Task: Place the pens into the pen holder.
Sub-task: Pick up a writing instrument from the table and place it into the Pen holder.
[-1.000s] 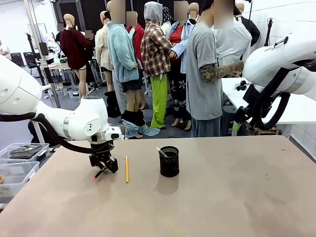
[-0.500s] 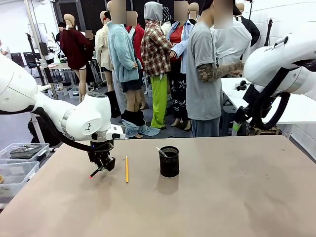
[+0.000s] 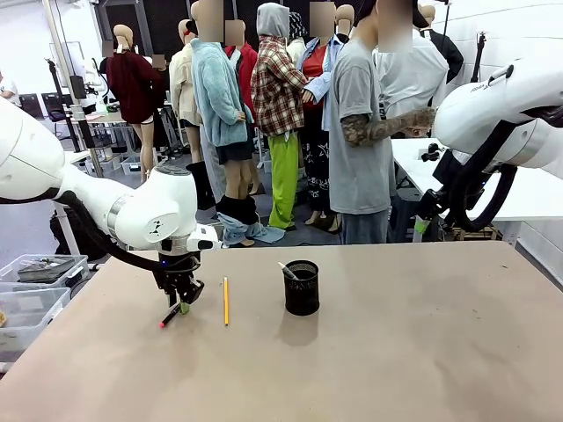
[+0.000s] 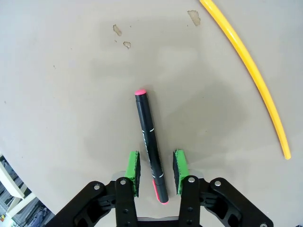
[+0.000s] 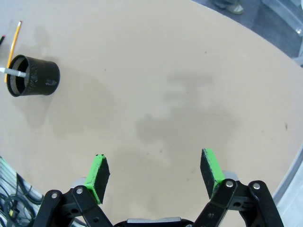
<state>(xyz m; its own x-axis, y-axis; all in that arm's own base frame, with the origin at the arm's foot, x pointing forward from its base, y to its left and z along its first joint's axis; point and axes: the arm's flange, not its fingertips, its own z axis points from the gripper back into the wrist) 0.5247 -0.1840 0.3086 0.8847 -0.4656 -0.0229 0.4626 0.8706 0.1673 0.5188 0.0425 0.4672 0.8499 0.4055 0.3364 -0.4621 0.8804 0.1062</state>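
A black pen with pink-red ends [image 4: 148, 137] lies slanted on the brown table, its near end between the green pads of my left gripper [image 4: 156, 172]. A small gap shows on each side of the pen, so the gripper is open. From the front, the left gripper [image 3: 182, 303] hangs low over the pen [image 3: 170, 318]. Just to its right lies the yellow pencil [image 3: 225, 301] [image 4: 251, 75]. The black mesh pen holder [image 3: 302, 290] [image 5: 35, 75] stands mid-table with the white-grey pen [image 3: 288, 270] [image 5: 12, 72] leaning inside. My right gripper [image 5: 154, 175] is open, high above bare table.
Clear plastic bins [image 3: 35, 281] sit off the table's left edge. A person [image 3: 365, 132] stands beyond the far edge, turned away. My right arm [image 3: 501, 114] is raised at the right. A white table [image 3: 528, 189] stands behind it.
My left gripper opened and let go of the pen. The pen's pink tip has dropped lower and the pads now stand apart from it.
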